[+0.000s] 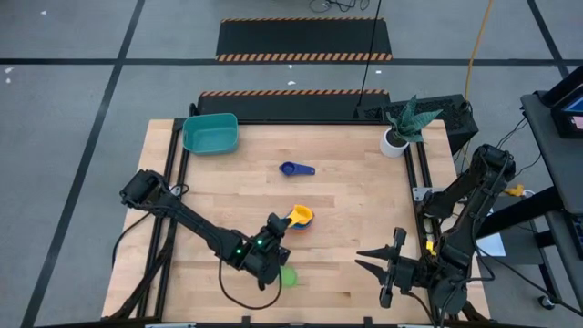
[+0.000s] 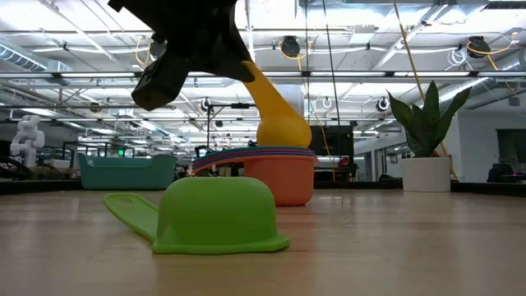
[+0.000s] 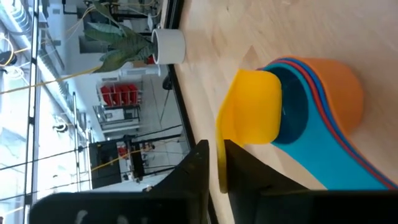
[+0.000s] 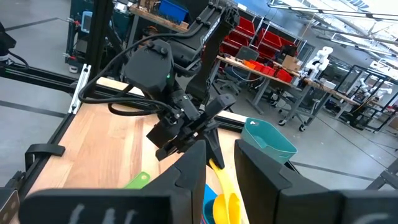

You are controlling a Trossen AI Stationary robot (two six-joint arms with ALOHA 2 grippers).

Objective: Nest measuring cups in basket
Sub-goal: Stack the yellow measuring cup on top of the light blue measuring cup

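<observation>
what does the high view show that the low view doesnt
Only the high view shows the dark blue cup lying alone mid-table, and the right gripper waiting at the table's near right edge.

Only the low view shows that the green cup lies upside down, and that several coloured cups are nested in the orange cup.

Both show the left gripper holding the yellow cup by its handle at that stack, the teal basket and the potted plant.

You see a yellow cup (image 3: 252,115) atop an orange-walled stack (image 3: 329,93), a green cup (image 2: 215,215), a dark blue cup (image 1: 295,169), a teal basket (image 1: 211,134), and a pale wooden worktop (image 1: 355,210).
</observation>
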